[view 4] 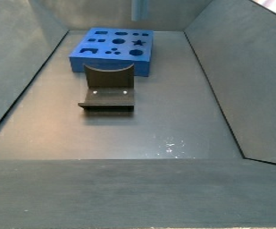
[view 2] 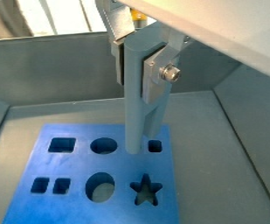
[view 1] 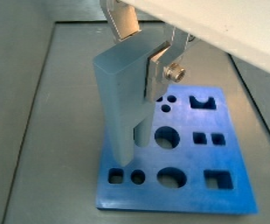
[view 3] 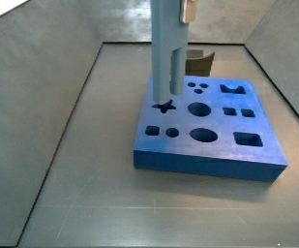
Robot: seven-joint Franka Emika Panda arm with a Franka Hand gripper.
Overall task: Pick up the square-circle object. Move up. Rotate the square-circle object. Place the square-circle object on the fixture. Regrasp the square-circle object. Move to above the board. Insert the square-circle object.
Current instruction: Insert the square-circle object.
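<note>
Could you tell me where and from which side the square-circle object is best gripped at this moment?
At its upper end, from straight above. The square-circle object hangs upright over the board, its lower end still well above the holes and to be kept free for the insertion. The hand is clamped there, flat fingers on opposite long faces.

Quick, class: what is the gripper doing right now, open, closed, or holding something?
Gripper: closed on the square-circle object, holding it upright above the board.
</note>
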